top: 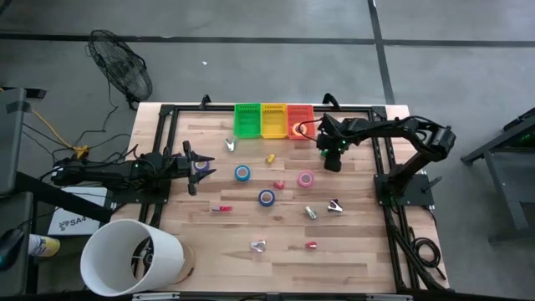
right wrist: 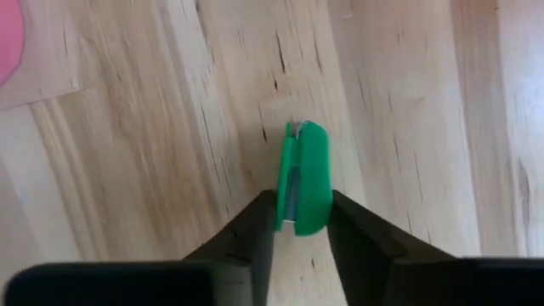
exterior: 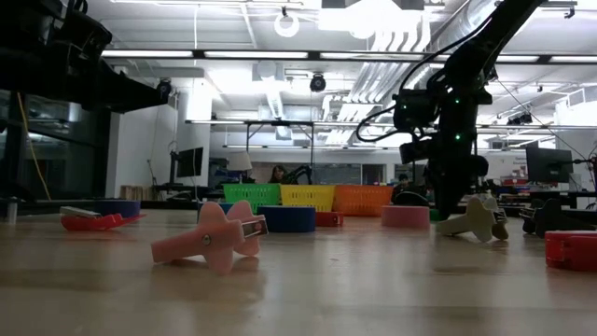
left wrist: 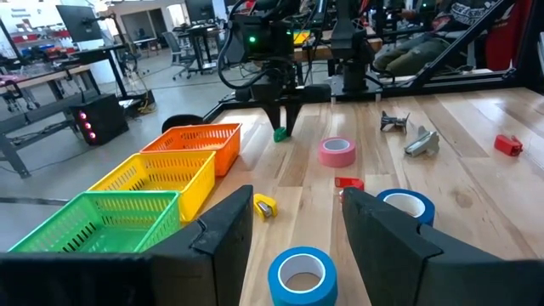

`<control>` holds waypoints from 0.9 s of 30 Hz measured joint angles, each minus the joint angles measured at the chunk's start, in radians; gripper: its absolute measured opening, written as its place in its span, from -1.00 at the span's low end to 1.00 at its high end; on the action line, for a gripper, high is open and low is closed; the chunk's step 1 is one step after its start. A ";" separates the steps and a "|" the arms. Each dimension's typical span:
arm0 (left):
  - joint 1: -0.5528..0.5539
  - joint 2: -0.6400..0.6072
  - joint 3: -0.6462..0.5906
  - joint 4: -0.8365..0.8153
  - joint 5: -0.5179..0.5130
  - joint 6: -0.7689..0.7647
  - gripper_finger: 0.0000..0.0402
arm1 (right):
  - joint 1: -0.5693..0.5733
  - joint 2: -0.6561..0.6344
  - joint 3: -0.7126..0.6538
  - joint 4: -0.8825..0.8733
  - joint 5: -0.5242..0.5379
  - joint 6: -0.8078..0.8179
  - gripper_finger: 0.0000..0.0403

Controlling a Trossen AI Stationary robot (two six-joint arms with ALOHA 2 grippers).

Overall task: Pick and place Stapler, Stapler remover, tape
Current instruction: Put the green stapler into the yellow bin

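Observation:
A small green stapler (right wrist: 304, 180) lies on the wooden table near the far right, in front of the orange basket (top: 299, 119). My right gripper (top: 333, 160) points down over it and is shut on it; the left wrist view also shows this gripper (left wrist: 285, 127) at the green stapler (left wrist: 280, 133). Two blue tape rolls (top: 242, 173) (top: 266, 197) and a pink tape roll (top: 306, 178) lie flat mid-table. Silvery staple removers (top: 335, 206) (top: 230, 145) lie loose. My left gripper (top: 198, 167) waits at the left side, level and open, with nothing between its fingers. My right gripper pinches the green stapler between its two fingers, one on each long side near one end (right wrist: 297, 223). The fingers come from above, pointing steeply down, and lie across the stapler's width. The stapler rests on the table top.
Green (top: 247, 119), yellow (top: 273, 119) and orange baskets stand in a row at the far edge. Small yellow (top: 271, 158) and red (top: 311, 245) staplers and a pinkish remover (top: 257, 245) are scattered. A white bucket (top: 134, 257) stands at the near left corner.

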 joint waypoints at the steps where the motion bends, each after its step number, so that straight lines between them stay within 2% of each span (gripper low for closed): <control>1: 0.000 0.000 0.000 0.000 0.000 0.000 -0.11 | 0.001 0.000 0.000 0.001 0.000 0.003 -0.61; 4: 0.000 0.000 0.000 0.000 0.000 0.000 -0.11 | 0.008 0.000 0.002 -0.002 0.000 0.032 -0.75; 8: 0.000 0.000 0.000 0.000 0.001 0.000 -0.11 | 0.023 0.005 0.037 -0.033 -0.036 0.075 -0.77; 18: 0.000 0.000 0.000 0.000 0.004 0.000 -0.11 | 0.060 0.012 0.327 -0.086 -0.142 0.122 -0.76; 22: 0.000 0.000 0.000 0.000 0.003 0.000 -0.11 | 0.061 0.081 0.465 -0.118 -0.146 0.104 -0.76; 27: 0.000 0.000 0.000 0.000 0.003 0.000 -0.11 | 0.060 0.228 0.644 -0.165 -0.145 0.089 -0.76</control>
